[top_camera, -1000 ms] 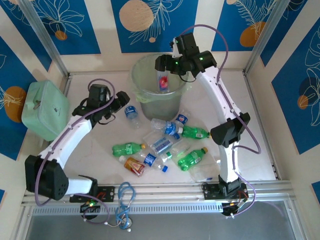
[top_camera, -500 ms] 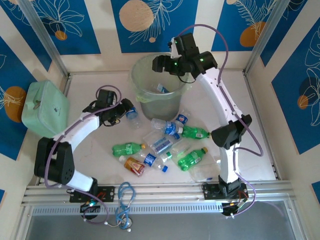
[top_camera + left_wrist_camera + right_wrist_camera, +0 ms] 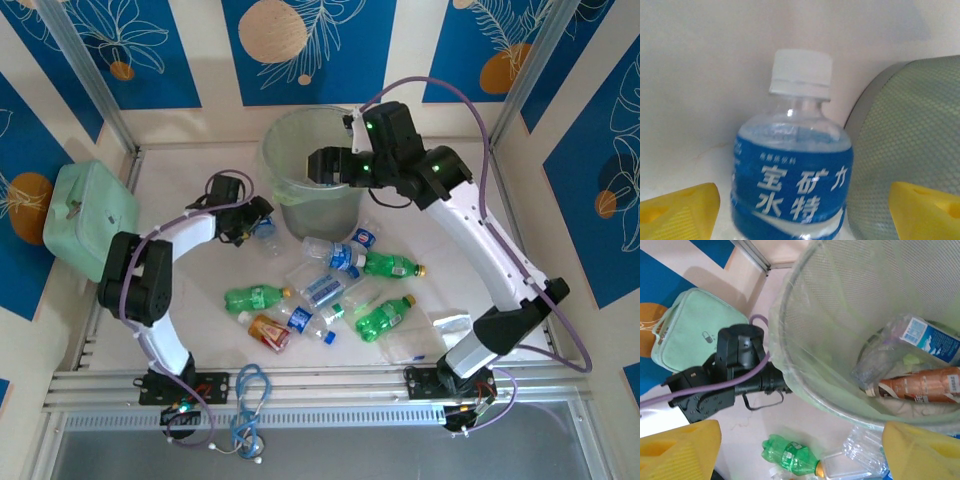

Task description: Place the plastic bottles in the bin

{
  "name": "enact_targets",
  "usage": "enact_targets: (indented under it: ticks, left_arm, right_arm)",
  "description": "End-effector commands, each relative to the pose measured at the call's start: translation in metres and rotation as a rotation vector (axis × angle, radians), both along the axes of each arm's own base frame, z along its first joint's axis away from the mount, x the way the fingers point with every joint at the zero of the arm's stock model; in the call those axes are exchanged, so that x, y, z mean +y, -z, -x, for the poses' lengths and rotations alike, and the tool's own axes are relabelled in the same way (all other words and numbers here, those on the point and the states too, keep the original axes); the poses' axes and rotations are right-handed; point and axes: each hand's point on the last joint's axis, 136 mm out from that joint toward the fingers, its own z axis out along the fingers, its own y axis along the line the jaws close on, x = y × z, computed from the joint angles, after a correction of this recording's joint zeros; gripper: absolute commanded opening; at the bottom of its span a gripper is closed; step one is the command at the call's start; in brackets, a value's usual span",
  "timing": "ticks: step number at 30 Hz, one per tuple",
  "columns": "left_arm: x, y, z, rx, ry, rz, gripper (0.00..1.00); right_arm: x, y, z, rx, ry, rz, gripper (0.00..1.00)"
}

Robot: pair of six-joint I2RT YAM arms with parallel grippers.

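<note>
1. The left gripper (image 3: 256, 222) has slid right since a second ago. Its yellow fingers (image 3: 680, 210) now stand apart on either side of the blue-labelled water bottle (image 3: 792, 190), not clamped.
2. That bottle sits just left of the bin (image 3: 320, 205).
3. The right gripper (image 3: 314, 166) has moved nearer, over the bin's near side, jaws apart and empty.
4. An amber bottle (image 3: 920, 385) lies inside the bin.
5. The other bottles (image 3: 330, 290) lie scattered near of it.

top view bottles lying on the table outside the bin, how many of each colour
green bottles: 3
blue-label clear bottles: 5
amber bottle: 1
total: 9
</note>
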Motion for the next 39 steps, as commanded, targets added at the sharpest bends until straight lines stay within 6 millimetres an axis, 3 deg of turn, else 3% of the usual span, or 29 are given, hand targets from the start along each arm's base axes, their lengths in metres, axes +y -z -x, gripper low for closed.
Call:
enact_targets:
  ticks: [1,8,14,27,33,36,39]
  left_arm:
    - [0.006,0.004,-0.007,0.022,0.005,-0.040,0.85]
    - [0.020,0.025,0.003,0.110,0.023,-0.174,0.82]
    - [0.013,0.038,0.007,0.151,0.052,-0.174,0.81]
    - [0.015,0.045,0.013,0.184,0.063,-0.204,0.62]
    - [0.015,0.033,0.019,0.165,0.066,-0.193,0.56]
    - [0.015,0.014,0.022,0.123,0.063,-0.177,0.53]
    - [0.016,-0.018,0.026,0.049,0.049,-0.145,0.52]
  right_arm:
    - [-0.005,0.001,0.000,-0.003,0.032,-0.018,0.85]
    - [-0.011,0.019,0.006,0.047,0.047,0.002,0.85]
    - [-0.013,0.022,0.010,0.061,0.061,-0.005,0.85]
    - [-0.023,0.032,0.023,0.086,0.078,0.018,0.84]
    - [-0.026,0.027,0.028,0.080,0.078,0.007,0.84]
    - [-0.022,0.024,0.032,0.077,0.058,-0.003,0.84]
    - [-0.014,0.017,0.038,0.073,0.018,-0.024,0.84]
